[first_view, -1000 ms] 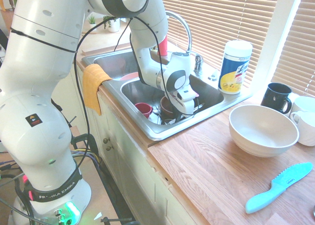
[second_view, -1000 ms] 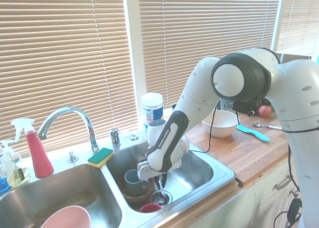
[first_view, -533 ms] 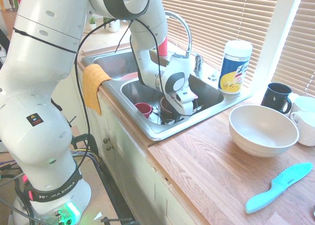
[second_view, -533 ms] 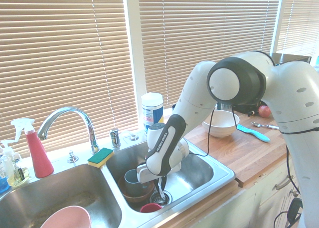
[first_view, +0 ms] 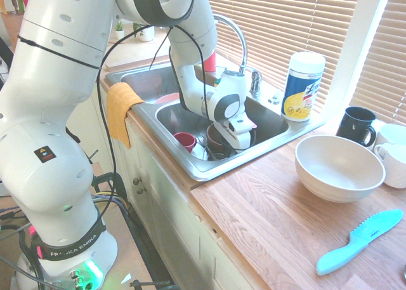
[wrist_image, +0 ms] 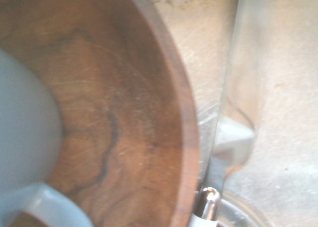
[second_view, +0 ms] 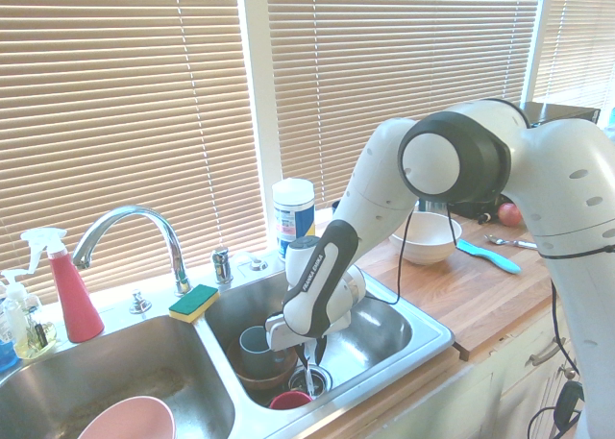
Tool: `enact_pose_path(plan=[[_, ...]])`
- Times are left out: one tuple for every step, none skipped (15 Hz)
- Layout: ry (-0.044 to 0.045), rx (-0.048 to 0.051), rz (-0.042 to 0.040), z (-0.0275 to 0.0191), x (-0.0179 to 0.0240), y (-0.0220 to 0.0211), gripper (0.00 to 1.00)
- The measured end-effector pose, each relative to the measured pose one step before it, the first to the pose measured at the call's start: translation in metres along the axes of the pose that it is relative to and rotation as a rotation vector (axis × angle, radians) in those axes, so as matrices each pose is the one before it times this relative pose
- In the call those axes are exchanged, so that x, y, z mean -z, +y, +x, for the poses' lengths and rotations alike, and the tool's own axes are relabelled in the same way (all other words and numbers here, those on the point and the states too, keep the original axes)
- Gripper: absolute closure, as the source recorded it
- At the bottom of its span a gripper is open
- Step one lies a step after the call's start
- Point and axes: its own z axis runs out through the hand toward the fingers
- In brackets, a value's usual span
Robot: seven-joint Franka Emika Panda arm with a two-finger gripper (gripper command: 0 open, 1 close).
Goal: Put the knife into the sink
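Bright daylight through the blinds (second_view: 144,103) overexposes both exterior views; the wrist view is blurred

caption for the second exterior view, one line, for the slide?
White Franka arm reaching into the right basin of the sink, gripper pointing down beside a brown bowl holding a blue mug.

- My arm (first_view: 63,112): glossy white rounded shells, dark grey joint bands.
- Black cable (first_view: 104,112) along it.
- "FRANKA EMIKA" lettering near base; green light below.

sunlit wooden blinds (second_view: 144,93) (all closed) above a butcher-block counter (first_view: 279,220)
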Motion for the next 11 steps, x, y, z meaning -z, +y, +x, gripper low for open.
enact_pose_path(plan=[[0.00067, -0.0004, -0.00301, 0.00149, -0.00026, 0.00091, 0.0], [0.00056, 0.00044, -0.00312, 0.00147, -0.00006, 0.00089, 0.0], [0.00072, 0.00267, -0.00275, 0.00112, 0.00118, 0.00056, 0.0], [0.00073, 0.00699, -0.00259, 0.00062, 0.00451, 0.00012, 0.0], [0.00167, 0.01147, 0.00206, -0.00028, 0.01116, -0.00081, 0.0], [0.01054, 0.00994, 0.02047, -0.00007, 0.02074, -0.00256, 0.0], [0.01602, 0.00967, 0.03141, 0.00076, 0.02791, -0.0049, 0.0], [0.01104, 0.01037, 0.0178, 0.00086, 0.03134, -0.00316, 0.0], [0.00924, 0.00725, 0.01105, 0.00024, 0.0284, 0.00167, 0.0], [0.00919, 0.00707, 0.00899, -0.00146, 0.02496, 0.00356, 0.0], [0.00528, 0.01124, 0.00831, -0.00316, 0.02156, 0.00503, 0.0]])
